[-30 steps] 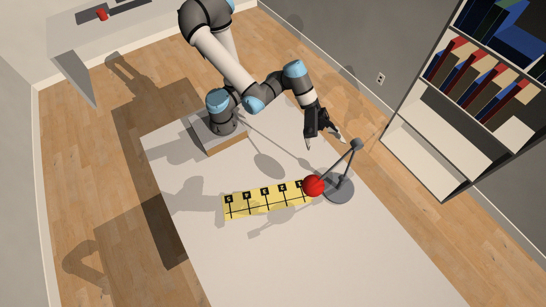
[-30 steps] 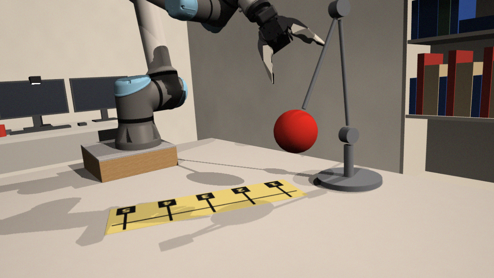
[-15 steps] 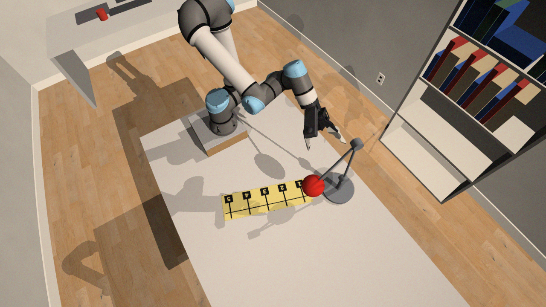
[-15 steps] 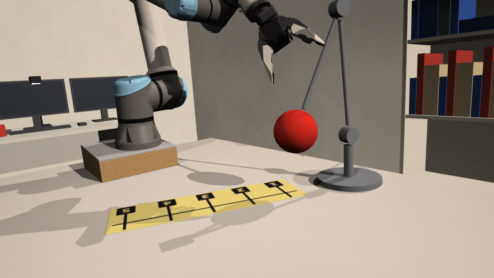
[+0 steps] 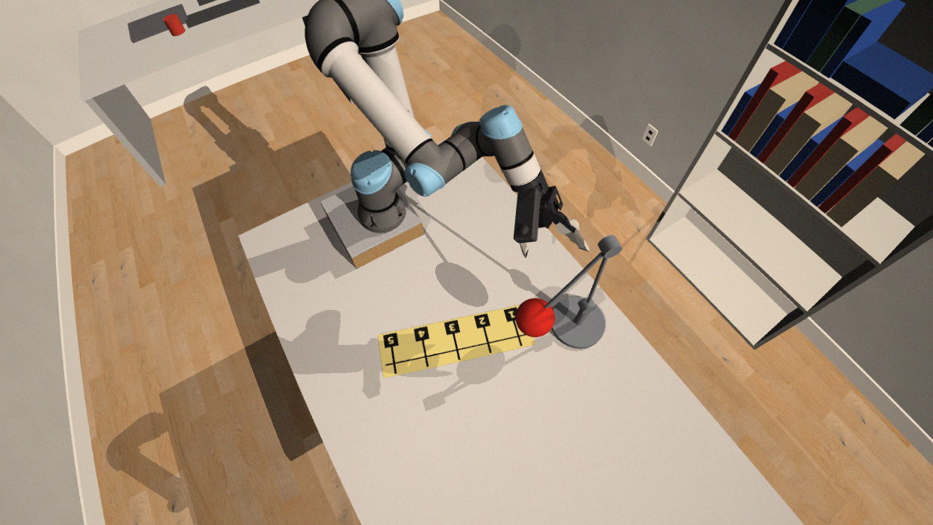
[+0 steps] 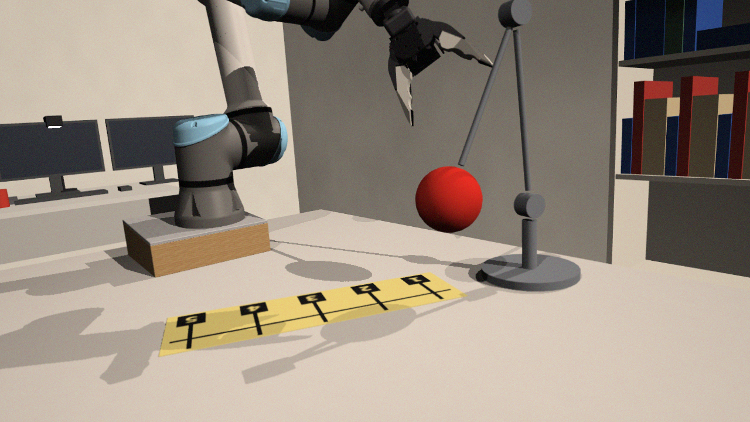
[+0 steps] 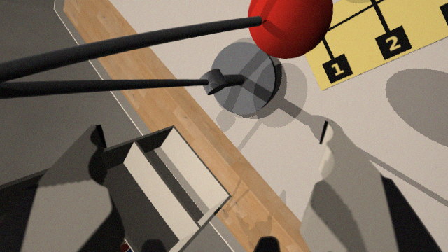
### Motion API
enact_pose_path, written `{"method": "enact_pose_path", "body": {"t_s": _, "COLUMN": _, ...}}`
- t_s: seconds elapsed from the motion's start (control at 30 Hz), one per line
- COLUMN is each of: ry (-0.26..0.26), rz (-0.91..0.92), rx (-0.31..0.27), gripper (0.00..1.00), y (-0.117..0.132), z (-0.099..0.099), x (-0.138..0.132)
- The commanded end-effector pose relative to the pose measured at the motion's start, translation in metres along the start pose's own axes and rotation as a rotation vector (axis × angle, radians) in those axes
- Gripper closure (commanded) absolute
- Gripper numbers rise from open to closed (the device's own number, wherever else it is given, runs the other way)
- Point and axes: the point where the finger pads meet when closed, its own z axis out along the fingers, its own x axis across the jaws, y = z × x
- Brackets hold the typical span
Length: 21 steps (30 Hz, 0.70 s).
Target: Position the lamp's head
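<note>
The hand (image 6: 450,86) hangs high above the bench (image 5: 496,418), its fingers spread fully apart with nothing between them, one fingertip close beside the lamp's upper rod (image 6: 482,105). The lamp (image 6: 520,115) stands on its round grey base (image 5: 590,329) at the near end of the yellow numbered strip (image 5: 450,343). Its two rods fold sharply at the top joint (image 6: 514,13), so the red ball head (image 6: 449,199) hangs above mark 1 (image 7: 337,68), well clear of the bench.
</note>
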Motion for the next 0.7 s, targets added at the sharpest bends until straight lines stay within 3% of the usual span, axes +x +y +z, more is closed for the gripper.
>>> {"method": "enact_pose_path", "body": {"t_s": 0.0, "ry": 0.015, "rz": 0.076, "rx": -0.052, "gripper": 0.0, "y": -0.009, "z": -0.001, "x": 0.001}}
{"method": "enact_pose_path", "body": {"t_s": 0.67, "ry": 0.059, "rz": 0.332, "rx": -0.207, "gripper": 0.0, "y": -0.038, "z": -0.003, "x": 0.013}}
